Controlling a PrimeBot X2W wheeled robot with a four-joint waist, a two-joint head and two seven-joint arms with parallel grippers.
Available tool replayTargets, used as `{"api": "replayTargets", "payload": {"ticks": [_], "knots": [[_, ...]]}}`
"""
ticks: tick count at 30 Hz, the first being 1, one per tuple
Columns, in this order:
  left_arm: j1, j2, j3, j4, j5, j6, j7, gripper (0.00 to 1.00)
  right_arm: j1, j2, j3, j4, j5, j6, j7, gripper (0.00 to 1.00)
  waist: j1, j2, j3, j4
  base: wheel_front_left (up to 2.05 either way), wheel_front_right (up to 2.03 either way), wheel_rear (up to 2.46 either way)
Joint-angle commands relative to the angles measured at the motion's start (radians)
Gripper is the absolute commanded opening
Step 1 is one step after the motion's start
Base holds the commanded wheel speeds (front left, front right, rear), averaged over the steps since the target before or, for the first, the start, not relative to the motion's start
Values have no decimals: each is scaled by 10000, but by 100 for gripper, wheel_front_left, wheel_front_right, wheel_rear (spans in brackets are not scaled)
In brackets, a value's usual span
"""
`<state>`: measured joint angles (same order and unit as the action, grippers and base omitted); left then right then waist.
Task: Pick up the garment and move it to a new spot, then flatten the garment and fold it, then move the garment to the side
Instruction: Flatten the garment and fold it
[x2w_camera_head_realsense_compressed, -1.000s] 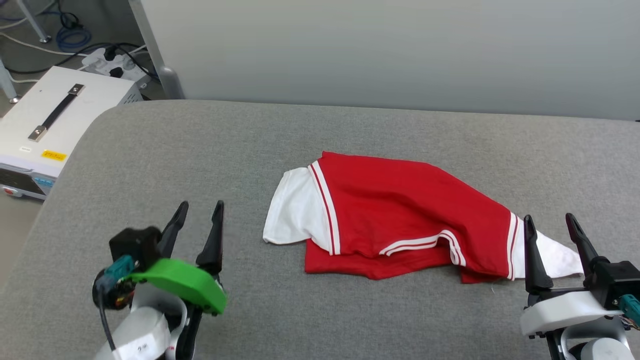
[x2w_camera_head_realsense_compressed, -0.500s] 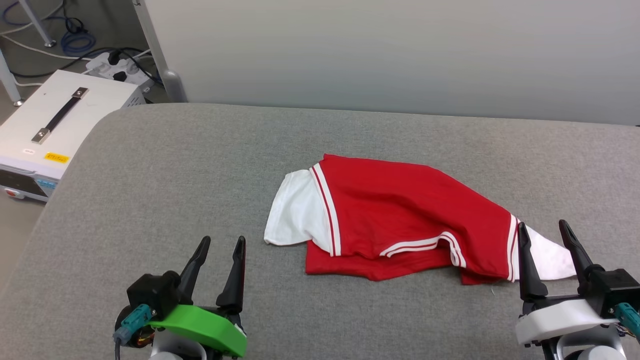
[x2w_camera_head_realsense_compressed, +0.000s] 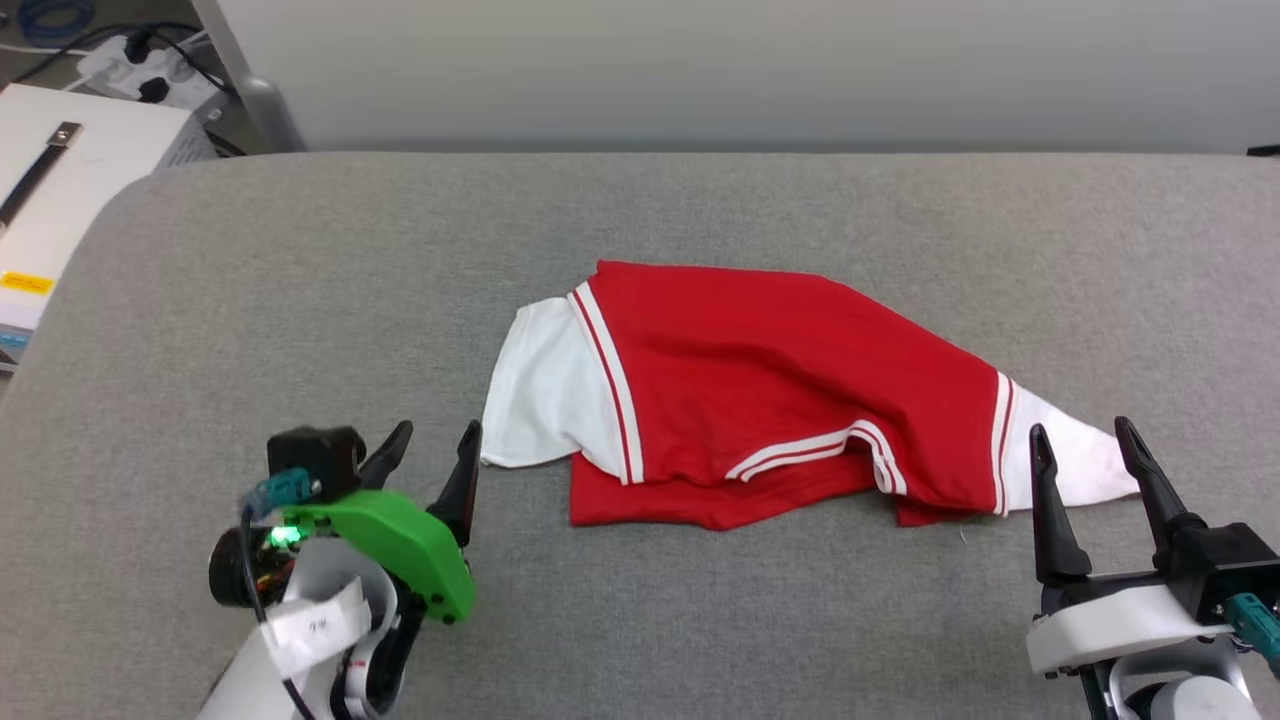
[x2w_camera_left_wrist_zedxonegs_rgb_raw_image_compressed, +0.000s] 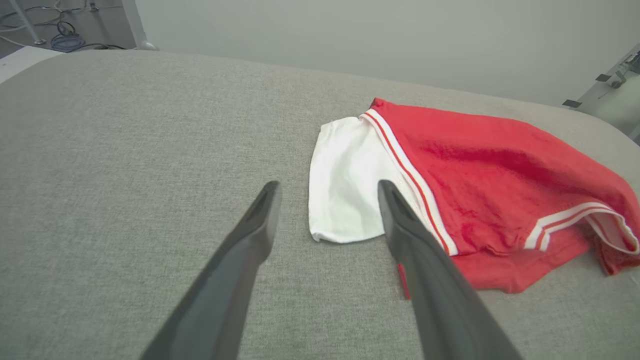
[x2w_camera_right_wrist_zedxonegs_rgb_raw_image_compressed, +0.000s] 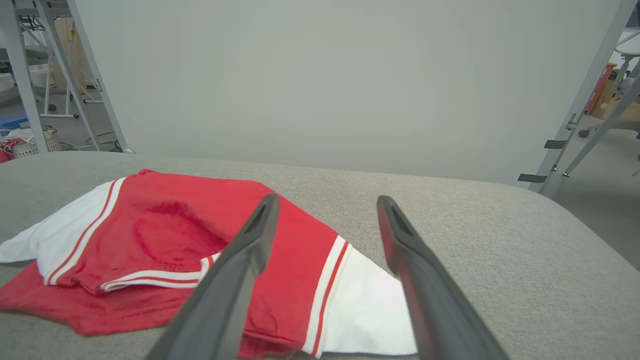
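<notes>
Left jaws and right jaws gape empty at lower corners; shirt (x2w_camera_head_realsense_compressed: 780, 370) lies crumpled mid-frame, so seemingly every step remains.

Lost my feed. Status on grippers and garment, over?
Left gripper open, empty, beside one white sleeve. Right gripper open, empty, at the other sleeve. Garment bunched on grey pad, ungrasped. Nothing in the way.

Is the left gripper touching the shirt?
No. In the left wrist view one finger of the left gripper overlaps the shirt, but it is hovering above. The head view shows no contact.
</notes>
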<state>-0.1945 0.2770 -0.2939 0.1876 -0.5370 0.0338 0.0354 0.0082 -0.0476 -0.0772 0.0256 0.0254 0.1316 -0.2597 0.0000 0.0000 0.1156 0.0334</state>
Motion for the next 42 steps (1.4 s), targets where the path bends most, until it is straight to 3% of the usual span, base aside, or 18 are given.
{"api": "replayTargets", "payload": {"ticks": [1,5,9,14,19,20,21,22,31,42], "knots": [[-393,196,-66,24,22,155,522,100,-238,-26,47,-60,-83,-9,-21,100,0,0,633,-521,0,0,0],[-1003,535,-369,148,-15,416,2605,100,-408,-26,130,-132,-101,-9,-21,100,0,0,1114,-823,0,0,0],[-1538,822,-435,243,148,864,3830,100,-523,-26,176,-184,-88,-9,-21,100,0,0,1468,-1060,0,0,0],[-1831,1022,-538,564,296,1115,4540,100,-641,-26,179,-211,-68,-9,-21,100,0,0,1750,-1245,0,0,0],[-1671,1022,-824,1114,144,959,5129,100,-714,-26,109,-211,-49,-9,-21,100,0,0,1863,-1261,0,0,0],[-1630,1017,-860,1197,127,952,5181,50,-724,-26,95,-203,-48,-9,-21,100,0,0,1862,-1237,0,0,0],[-1597,1011,-889,1258,108,933,5213,28,-731,-26,89,-194,-50,-9,-21,100,0,0,1855,-1212,0,0,0],[-1558,992,-912,1301,71,897,5214,0,-740,-26,86,-185,-52,-9,-21,100,0,0,1839,-1170,0,0,0],[-1048,835,-395,718,-464,929,4338,0,-629,-26,-81,55,-158,-9,-21,100,0,0,1235,-651,0,0,0],[1139,1429,404,-2064,-1252,1346,4388,0,-245,-26,-591,747,-199,-9,154,100,0,0,250,115,0,0,0]]}}
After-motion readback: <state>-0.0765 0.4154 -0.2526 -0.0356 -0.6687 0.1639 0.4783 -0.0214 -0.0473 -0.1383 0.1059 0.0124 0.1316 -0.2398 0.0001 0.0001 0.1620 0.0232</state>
